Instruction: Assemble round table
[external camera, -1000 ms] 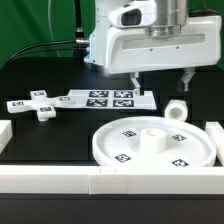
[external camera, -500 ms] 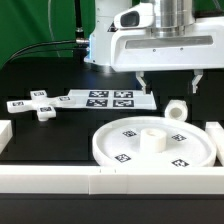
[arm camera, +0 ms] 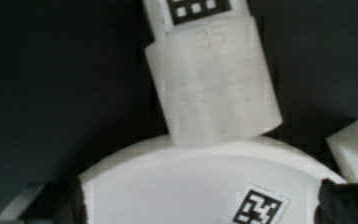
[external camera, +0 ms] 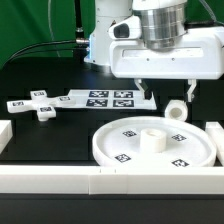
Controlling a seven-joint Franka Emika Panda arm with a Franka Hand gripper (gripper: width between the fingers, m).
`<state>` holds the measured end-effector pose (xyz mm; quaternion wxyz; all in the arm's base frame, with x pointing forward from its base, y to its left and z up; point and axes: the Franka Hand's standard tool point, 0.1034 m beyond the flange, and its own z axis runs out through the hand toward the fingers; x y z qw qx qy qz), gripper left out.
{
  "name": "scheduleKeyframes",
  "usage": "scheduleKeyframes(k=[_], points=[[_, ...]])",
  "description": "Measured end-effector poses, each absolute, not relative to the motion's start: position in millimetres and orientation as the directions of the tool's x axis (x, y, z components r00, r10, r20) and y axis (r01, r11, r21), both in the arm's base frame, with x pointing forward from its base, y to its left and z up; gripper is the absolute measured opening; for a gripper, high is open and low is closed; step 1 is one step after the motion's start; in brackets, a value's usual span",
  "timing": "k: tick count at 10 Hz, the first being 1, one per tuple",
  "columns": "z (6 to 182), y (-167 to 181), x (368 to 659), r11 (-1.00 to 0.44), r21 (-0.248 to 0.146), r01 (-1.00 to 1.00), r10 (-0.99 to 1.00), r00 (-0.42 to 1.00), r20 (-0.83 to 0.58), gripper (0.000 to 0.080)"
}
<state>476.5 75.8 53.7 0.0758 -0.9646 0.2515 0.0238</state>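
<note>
The large rimmed round disc [external camera: 150, 150] lies flat near the front, with a raised hub [external camera: 152, 136] at its centre. The short cylindrical leg [external camera: 177, 110] lies on its side behind the disc, at the exterior view's right. The cross-shaped piece [external camera: 38, 106] lies at the left. My gripper [external camera: 164, 90] hangs open and empty above the disc's back edge, clear of all parts. In the wrist view a rounded white tagged surface [arm camera: 176, 185] shows between the dark fingers [arm camera: 23, 206]. A long white piece [arm camera: 211, 85] runs away from it.
The marker board [external camera: 110, 98] lies behind the disc. White border blocks stand along the front [external camera: 100, 182], at the left [external camera: 4, 133] and at the right [external camera: 214, 134]. A white corner [arm camera: 354, 148] shows at the wrist view's edge.
The hand has shifted slightly toward the exterior view's right, turned and come down a little. The jaws stay open. No part has moved.
</note>
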Motion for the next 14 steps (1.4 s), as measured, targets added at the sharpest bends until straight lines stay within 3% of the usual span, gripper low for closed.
scheduleKeyframes(k=[7,14], points=[[47.4,76.6,470.4,-0.891,-0.108,-0.441,-0.363,0.835,-0.414,0.0649],[40.9,84.9,465.4,-0.905,-0.084,-0.418,-0.212,0.611,-0.763,0.0649]])
